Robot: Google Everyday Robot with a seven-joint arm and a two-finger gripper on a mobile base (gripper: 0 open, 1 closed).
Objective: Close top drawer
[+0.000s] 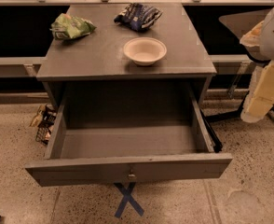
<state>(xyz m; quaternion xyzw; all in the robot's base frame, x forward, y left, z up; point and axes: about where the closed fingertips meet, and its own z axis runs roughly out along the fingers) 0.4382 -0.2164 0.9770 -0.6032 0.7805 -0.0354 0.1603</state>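
The top drawer [127, 141] of the grey cabinet stands pulled far out toward me, and its shallow grey box is empty. Its wide front panel [81, 171] faces me at the bottom, with a small metal knob [131, 175] at its middle. The lower drawers are hidden beneath it. My arm shows at the right edge as white and cream parts. The gripper [257, 107] hangs there, to the right of the cabinet and above the level of the drawer front, touching nothing.
On the cabinet top [95, 59] sit a white bowl [145, 51], a green snack bag [71, 26] and a blue snack bag [138, 16]. A wire basket [44, 124] stands on the floor at the left. A blue tape cross [127, 200] marks the floor. A black-legged table [239, 20] is at the right.
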